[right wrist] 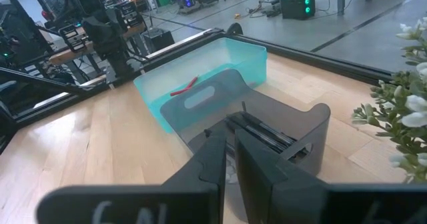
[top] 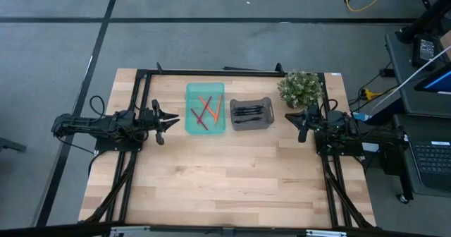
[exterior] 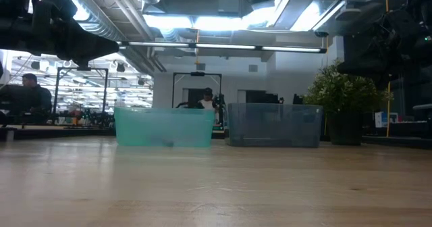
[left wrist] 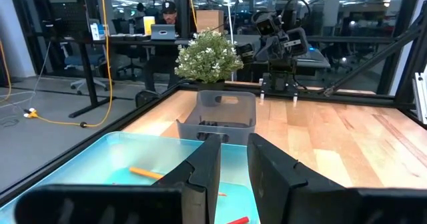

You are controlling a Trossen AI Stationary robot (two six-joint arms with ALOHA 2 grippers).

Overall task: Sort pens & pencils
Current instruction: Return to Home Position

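Observation:
Several orange and red pencils [top: 205, 110] lie crossed on the floor of a teal bin [top: 192, 124]; one orange pencil [left wrist: 143, 173] shows in the left wrist view. Several black pens [top: 248, 113] lie in the grey bin [top: 268, 101] beside it, also seen as pens [right wrist: 263, 134] in the right wrist view. My left gripper [top: 173, 119] hovers left of the teal bin, fingers a little apart around nothing [left wrist: 233, 144]. My right gripper [top: 289, 116] hovers right of the grey bin, pointing at it, fingers together [right wrist: 230, 134] and empty.
A potted plant [top: 301, 87] stands at the table's far right, just behind my right gripper. A black frame [top: 211, 71] runs along the far edge and both sides. Bare wood [top: 225, 180] fills the near half. People sit in the room beyond.

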